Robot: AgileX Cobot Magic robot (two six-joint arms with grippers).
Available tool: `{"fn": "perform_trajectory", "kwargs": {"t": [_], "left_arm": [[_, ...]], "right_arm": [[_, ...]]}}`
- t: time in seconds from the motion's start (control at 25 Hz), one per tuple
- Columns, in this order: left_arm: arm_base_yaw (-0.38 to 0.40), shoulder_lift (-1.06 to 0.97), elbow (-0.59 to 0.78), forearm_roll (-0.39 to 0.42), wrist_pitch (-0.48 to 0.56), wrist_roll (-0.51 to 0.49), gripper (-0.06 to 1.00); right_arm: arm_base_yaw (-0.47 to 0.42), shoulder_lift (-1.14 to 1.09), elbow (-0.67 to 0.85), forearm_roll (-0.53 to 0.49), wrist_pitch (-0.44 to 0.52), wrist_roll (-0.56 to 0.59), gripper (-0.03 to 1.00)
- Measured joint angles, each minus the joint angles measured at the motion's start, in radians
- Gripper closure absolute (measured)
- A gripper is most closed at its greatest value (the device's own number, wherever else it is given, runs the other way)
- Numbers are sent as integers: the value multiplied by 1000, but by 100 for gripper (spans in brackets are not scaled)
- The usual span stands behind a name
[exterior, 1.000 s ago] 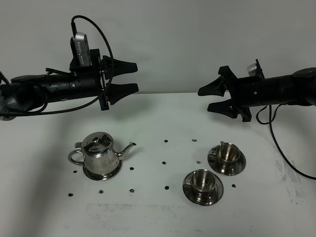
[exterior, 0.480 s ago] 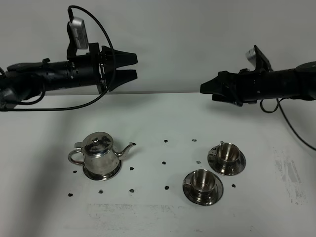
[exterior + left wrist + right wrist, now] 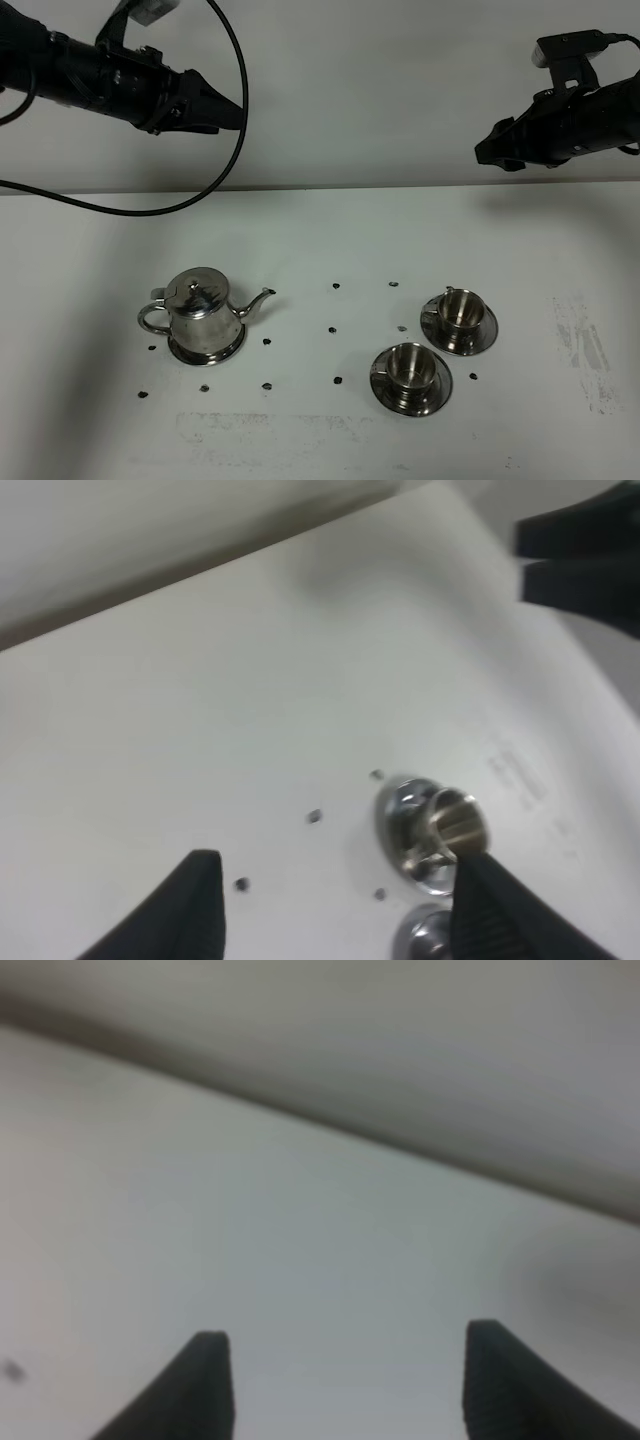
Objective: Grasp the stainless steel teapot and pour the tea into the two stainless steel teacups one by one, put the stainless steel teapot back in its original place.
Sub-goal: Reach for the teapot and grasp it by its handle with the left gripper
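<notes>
Presently, left tool point(image 3: 236, 113) hangs high, jaws spread wide, empty. Stainless steel teapot point(image 3: 203, 312) stands upright on its trivet point(image 3: 229, 352) at 8 o'clock on the worktop point(image 3: 320, 235), spout toward 3 o'clock. Near teacup point(image 3: 410, 366) and far teacup point(image 3: 460, 310) sit at 4 o'clock. Right tool point(image 3: 484, 155) hangs high, wide open, empty.

trivet point(image 3: 232, 354): the teapot point(image 3: 203, 310) is hiding most of it from us.
one cup point(image 3: 424, 940): we are losing it at the picture's edge.
right fingertips point(image 3: 206, 1385): we are seeing them blurred.
</notes>
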Motion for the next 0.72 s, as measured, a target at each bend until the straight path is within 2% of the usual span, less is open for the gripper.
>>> {"fn": "perform_trajectory", "kwargs": {"t": [0.16, 0.24, 0.36, 0.52, 0.64, 0.72], "left_arm": [[0, -81, 0, 20, 0, -12, 40], [0, -126, 2, 35, 6, -16, 41], [0, -207, 65, 45, -2, -14, 43], [0, -340, 266, 55, -74, 47, 44], [0, -448, 428, 58, -178, 98, 44], [0, -517, 517, 58, -258, 128, 44]], "right_arm": [[24, -72, 0, -238, 64, 144, 46], [36, -141, 15, -282, 71, 183, 47], [50, -286, 101, -302, 38, 193, 48], [66, -525, 326, -300, -81, 193, 49], [76, -700, 488, -295, -147, 188, 49], [81, -820, 574, -289, -154, 193, 49]]}}
